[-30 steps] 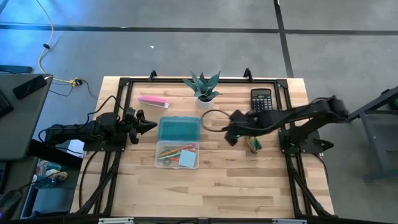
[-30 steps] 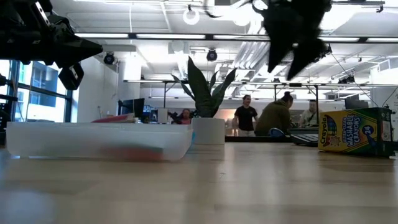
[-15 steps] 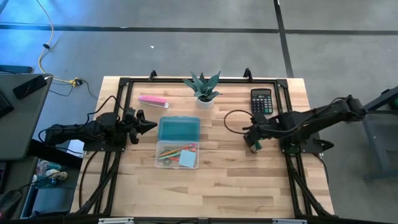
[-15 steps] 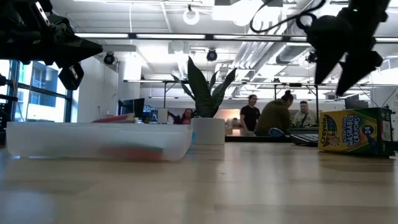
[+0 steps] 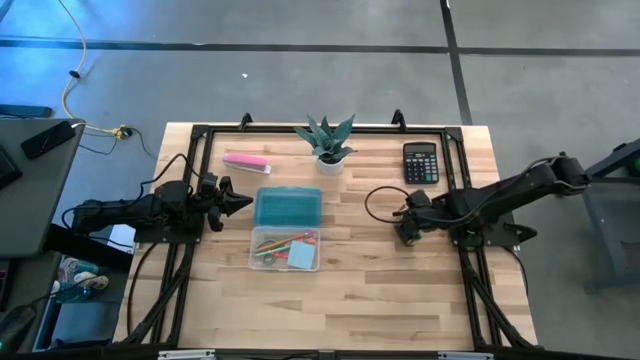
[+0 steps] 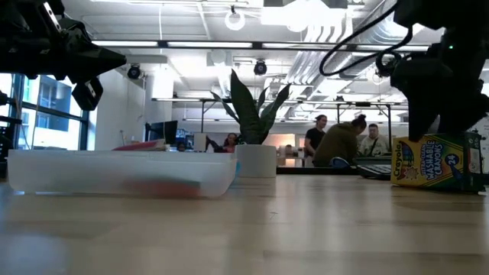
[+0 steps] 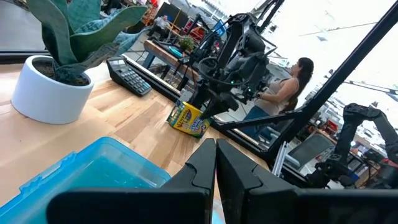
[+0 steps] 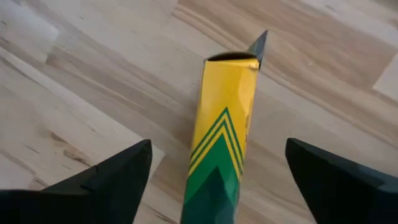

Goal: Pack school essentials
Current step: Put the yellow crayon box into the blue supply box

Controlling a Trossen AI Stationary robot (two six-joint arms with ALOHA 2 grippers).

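The yellow-green crayon box (image 8: pixel 224 124) stands on a narrow side on the wood near the table's right side, and also shows in the low view (image 6: pixel 439 160). My right gripper (image 8: pixel 217 146) is open and hovers just above it (image 5: pixel 405 232), pointing down, one finger on each side with a gap to the box. The clear case's tray (image 5: pixel 287 249) sits at mid-table with its teal lid (image 5: pixel 288 207) open. Inside lie a blue sticky-note pad (image 5: pixel 301 256) and some coloured small stationery (image 5: pixel 275 245). My left gripper (image 5: pixel 245 203) is shut and waits left of the lid.
A potted plant (image 5: pixel 327 140) stands at the far middle. The black calculator (image 5: pixel 421 161) lies beyond the crayon box, and a long pink bar (image 5: pixel 246 160) lies far left. Bare wood spreads along the near half of the table (image 5: pixel 340 310). People sit in the room behind.
My right gripper has swung from near mid-table toward the right edge and come down over the crayon box, ending with its fingers on either side of it. The box has stayed where it was.
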